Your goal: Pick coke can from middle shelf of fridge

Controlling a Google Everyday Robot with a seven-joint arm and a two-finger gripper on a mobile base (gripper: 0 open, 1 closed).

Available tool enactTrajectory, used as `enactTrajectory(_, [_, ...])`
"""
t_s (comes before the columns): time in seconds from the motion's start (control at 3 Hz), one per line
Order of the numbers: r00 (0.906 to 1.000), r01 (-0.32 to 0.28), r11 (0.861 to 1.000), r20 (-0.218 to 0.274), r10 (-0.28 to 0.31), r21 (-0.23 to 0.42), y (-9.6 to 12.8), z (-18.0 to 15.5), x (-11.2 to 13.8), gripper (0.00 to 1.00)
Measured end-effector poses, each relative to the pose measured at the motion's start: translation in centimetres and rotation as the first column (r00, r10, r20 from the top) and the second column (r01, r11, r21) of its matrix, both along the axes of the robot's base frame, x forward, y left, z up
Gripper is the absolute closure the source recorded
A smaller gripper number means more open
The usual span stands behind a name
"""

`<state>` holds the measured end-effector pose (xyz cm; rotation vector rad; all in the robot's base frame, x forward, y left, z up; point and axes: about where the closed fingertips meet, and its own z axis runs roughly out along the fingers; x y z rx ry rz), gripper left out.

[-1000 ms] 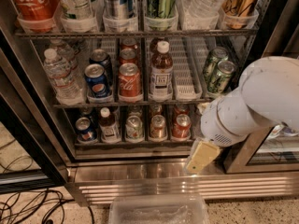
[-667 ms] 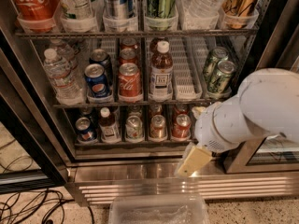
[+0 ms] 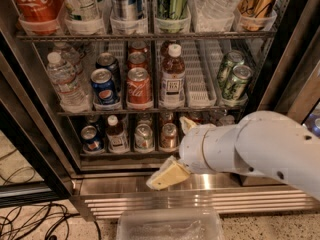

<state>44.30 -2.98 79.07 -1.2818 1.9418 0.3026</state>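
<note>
Before the fridge (image 3: 125,185), below the middle shelf (image 3: 200,107): gripper (image 3: 167,153), jaws open, empty. Step is approach; next move likely calls for rising leftward to the coke can (image 3: 138,88).

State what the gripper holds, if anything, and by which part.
Nothing. The gripper hangs open below the middle shelf, apart from the coke can standing on it.

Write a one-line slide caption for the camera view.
Open pincer hangs low before the bottom shelf; the coke can stands on the middle shelf beside a Pepsi can.
</note>
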Motion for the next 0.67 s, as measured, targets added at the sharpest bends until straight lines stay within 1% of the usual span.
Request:
enactTrajectory(0.33, [0.9962, 0.04, 0.991, 0.071, -0.049, 0.131, 3.2, 1.3, 1.5, 0.0])
enactTrajectory(0.67, [0.9898, 0.076, 0.97, 0.1, -0.102, 0.231, 5.8, 2.3, 2.5, 0.0])
